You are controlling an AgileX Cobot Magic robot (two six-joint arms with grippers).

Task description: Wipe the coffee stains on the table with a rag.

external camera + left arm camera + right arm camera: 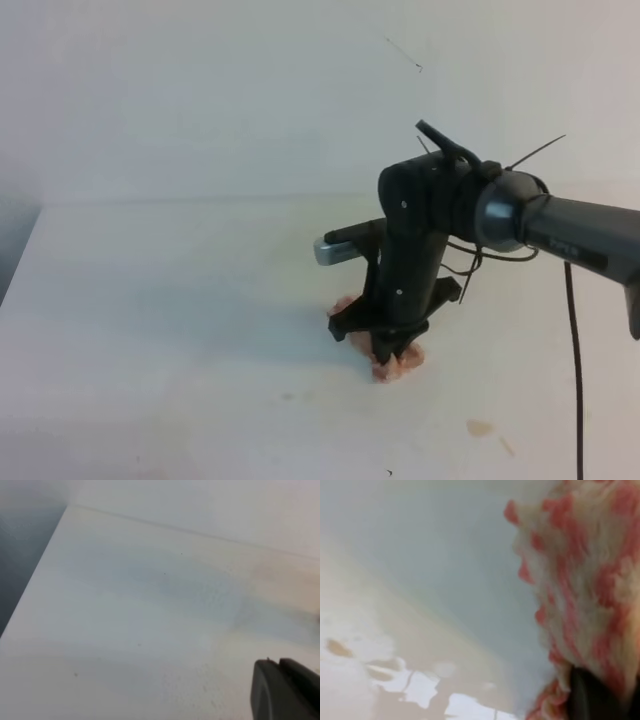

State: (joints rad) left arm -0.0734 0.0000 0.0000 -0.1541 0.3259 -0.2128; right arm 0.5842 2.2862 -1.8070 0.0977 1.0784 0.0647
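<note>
White wall and a plain white flat desk (150, 300) fill the exterior high view; the desk's far edge runs straight behind the arm and its left edge drops off beside a dark strip. My right claw (392, 352) points down, its jaws pressed together on the small pink-and-white textured rag (398, 367), which sits bunched under the fingertips and appears to touch the desk. In the right wrist view the rag (580, 590) fills the frame's right side, so the pinch looks secure. The larger tan-brown coffee stain (480, 428) lies near the claw, toward the front edge and to its right; a fainter brownish mark (288, 397) sits forward and to its left, and may be the second stain.

I judge the step in hand to be carrying the rag to the larger stain. To do it well, I would keep the cloth flat on the desk with light downward pressure, drag it across the stain, and pass back over it instead of dabbing.

Room is generous to the left and behind. The front edge is close beyond the stain, so strokes should stop short of it. My left claw (287, 690) shows only as a dark corner; I cannot tell its state.
</note>
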